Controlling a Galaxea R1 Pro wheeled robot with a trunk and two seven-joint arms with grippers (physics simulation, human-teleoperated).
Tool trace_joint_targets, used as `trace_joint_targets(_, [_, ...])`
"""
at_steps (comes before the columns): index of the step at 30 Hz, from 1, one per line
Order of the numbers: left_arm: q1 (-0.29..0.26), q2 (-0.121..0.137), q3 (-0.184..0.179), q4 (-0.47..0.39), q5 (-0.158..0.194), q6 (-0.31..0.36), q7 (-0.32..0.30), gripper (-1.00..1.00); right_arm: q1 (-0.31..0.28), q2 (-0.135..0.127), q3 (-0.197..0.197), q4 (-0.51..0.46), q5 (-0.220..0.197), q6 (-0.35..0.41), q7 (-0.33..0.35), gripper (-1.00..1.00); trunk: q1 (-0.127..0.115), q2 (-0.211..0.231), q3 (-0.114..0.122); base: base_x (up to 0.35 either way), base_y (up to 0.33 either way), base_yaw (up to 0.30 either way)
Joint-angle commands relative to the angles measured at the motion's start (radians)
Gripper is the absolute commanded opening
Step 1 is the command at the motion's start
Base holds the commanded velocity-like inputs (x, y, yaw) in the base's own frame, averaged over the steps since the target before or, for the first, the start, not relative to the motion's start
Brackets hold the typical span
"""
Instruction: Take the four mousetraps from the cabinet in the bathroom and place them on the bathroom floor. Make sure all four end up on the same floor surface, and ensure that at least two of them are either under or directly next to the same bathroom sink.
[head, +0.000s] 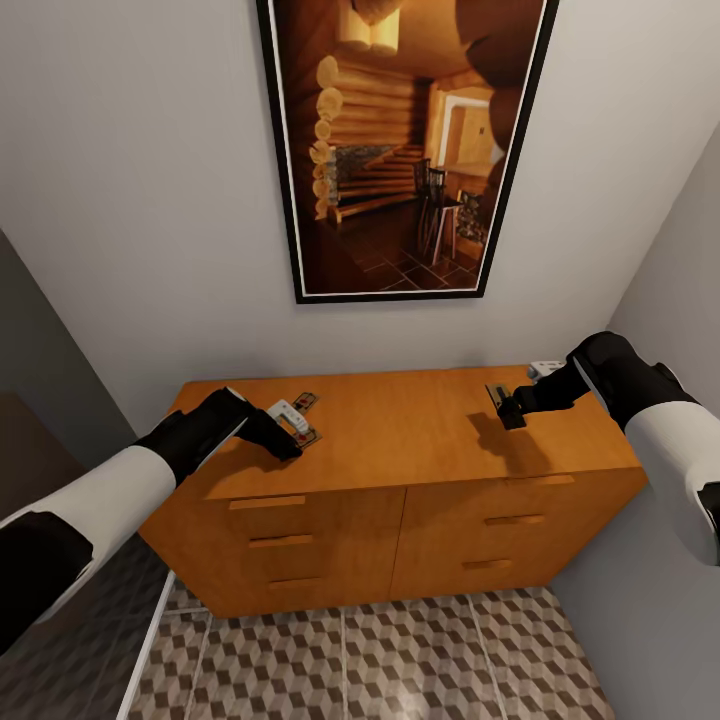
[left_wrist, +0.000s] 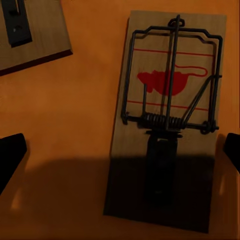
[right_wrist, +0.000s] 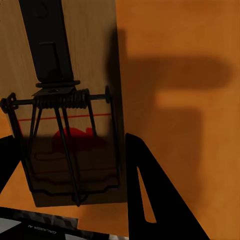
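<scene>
Facing a grey wall hung with a large framed picture (head: 400, 150) of a log-cabin interior, the robot reaches both arms over the low orange-brown cabinet (head: 400, 520), with the cube-patterned bathroom floor (head: 400, 660) showing at its foot.

On the cabinet's flat top, the surface (head: 400, 425), two mousetraps lie near the rear left corner: one (head: 297, 427) partly under the left pincer (head: 280, 440), the other (head: 305, 401) just behind it. The left wrist camera looks straight down on the nearer trap (left_wrist: 165, 120), flat on the wood, its long axis running away from the camera and roughly parallel to the fingers, so the fingers would close across its narrow width. The dark fingertips (left_wrist: 10, 155) stand at either edge of that view, spread wide and touching nothing; the trap lies between them, a little nearer one side.

At the rear right, the right pincer (head: 510, 408) carries a third trap (head: 497, 395). The right wrist camera shows that trap (right_wrist: 70, 115) between the dark fingers (right_wrist: 145, 185), and its shadow on the wood below suggests it is lifted clear, so the pincer appears to be holding it by its long edges. The pale piece (head: 545, 369) just behind is part of the robot's own right wrist.
</scene>
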Motion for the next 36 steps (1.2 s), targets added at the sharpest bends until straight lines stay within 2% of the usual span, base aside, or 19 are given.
trace_joint_targets(1, [0.041, 0.001, -0.009, -0.002, 0.013, 0.012, -0.002, 1.0, -0.001, -0.001, 0.004, -0.001, 0.007, 0.002, 0.008, -1.0, 0.0, -0.001, -0.002, 0.0, 0.0, 0.0])
trace_joint_targets(10, [0.041, -0.004, -0.015, 0.028, 0.006, 0.015, -0.093, 1.0, -0.001, -0.001, 0.004, -0.001, 0.007, 0.002, 0.008, -1.0, 0.0, -0.001, -0.002, 0.0, 0.0, 0.0])
trace_joint_targets(31, [0.041, -0.003, -0.017, 0.046, 0.006, 0.011, -0.109, 1.0, -0.001, -0.002, 0.004, -0.001, 0.007, 0.002, 0.008, -1.0, 0.0, -0.001, -0.002, 0.0, 0.0, 0.0])
trace_joint_targets(32, [0.041, -0.003, -0.017, 0.05, 0.006, 0.01, -0.109, -1.0, -0.001, -0.002, 0.004, -0.001, 0.007, 0.002, 0.008, -1.0, 0.0, -0.001, -0.002, 0.0, 0.0, 0.0])
trace_joint_targets(36, [0.041, -0.003, -0.017, 0.071, 0.005, 0.008, -0.109, -1.0, -0.001, -0.002, 0.004, -0.001, 0.007, 0.002, 0.008, -1.0, 0.0, -0.001, -0.002, 0.0, 0.0, 0.0])
